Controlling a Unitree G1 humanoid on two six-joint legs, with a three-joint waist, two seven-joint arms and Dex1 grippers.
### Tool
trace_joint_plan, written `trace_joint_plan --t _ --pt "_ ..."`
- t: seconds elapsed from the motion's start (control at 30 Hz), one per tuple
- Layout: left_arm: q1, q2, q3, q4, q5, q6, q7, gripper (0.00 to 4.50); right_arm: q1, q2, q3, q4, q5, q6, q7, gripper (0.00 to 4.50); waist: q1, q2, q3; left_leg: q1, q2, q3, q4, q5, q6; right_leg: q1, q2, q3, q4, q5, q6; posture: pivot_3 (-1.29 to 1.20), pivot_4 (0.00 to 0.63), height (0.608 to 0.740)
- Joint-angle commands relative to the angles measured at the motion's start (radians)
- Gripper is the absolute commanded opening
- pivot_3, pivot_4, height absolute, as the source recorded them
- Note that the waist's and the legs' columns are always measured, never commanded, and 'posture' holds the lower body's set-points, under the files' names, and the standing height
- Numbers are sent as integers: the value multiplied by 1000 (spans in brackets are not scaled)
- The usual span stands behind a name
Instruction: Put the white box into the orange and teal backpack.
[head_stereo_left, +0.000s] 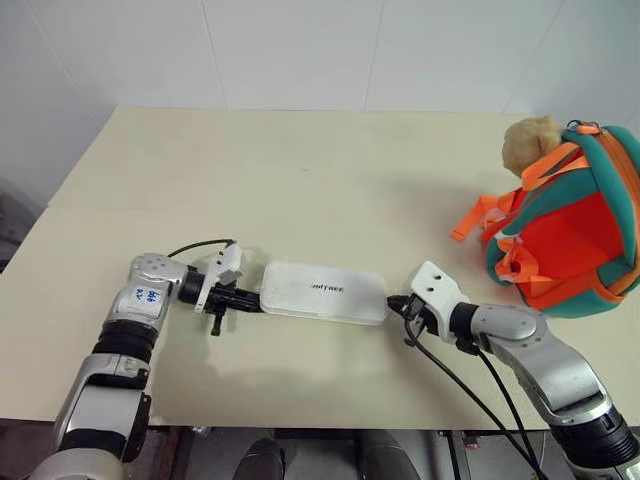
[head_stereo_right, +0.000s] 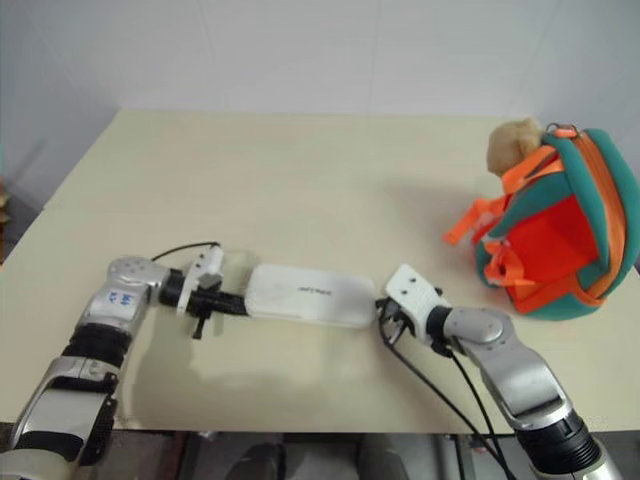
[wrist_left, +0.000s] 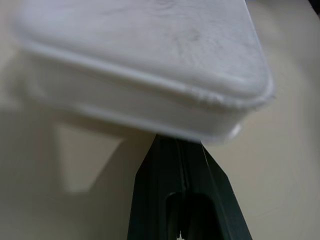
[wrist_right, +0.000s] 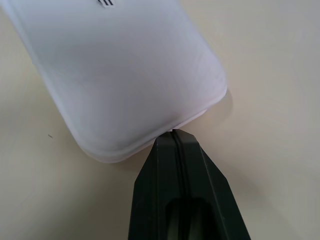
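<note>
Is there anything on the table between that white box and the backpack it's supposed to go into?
Nothing visible: bare table lies between the white box and the orange and teal backpack, apart from the right end effector at the box's end.

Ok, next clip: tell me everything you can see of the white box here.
The white box is a flat, glossy, plastic-looking rectangular case with rounded corners, a raised rim seam around its side and small dark lettering on top. It is closed and lies flat, lengthwise across the near part of the beige table, well apart from the backpack. The shut left gripper presses against one short end, the shut right gripper against the other.
</note>
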Motion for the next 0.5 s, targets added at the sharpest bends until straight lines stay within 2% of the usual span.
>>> trace_joint_plan --t 0.03,0.23,0.5 --pt "27 7 -15 -99 -41 39 -12 0 -13 -10 -5 -15 12 -21 32 119 0 0 0 0 0 0 0 0 0 0 0 0 0 0 0 0 150 740" --pt "62 29 -22 -152 -50 75 6 0 -10 -16 -7 -10 3 -26 50 119 0 0 0 0 0 0 0 0 0 0 0 0 -1 0 0 0 150 740" --pt "73 97 -39 -123 -19 55 33 0 1 -25 -13 -2 -4 -31 52 119 -1 0 0 1 0 0 0 0 0 0 0 0 -2 0 0 0 150 740"
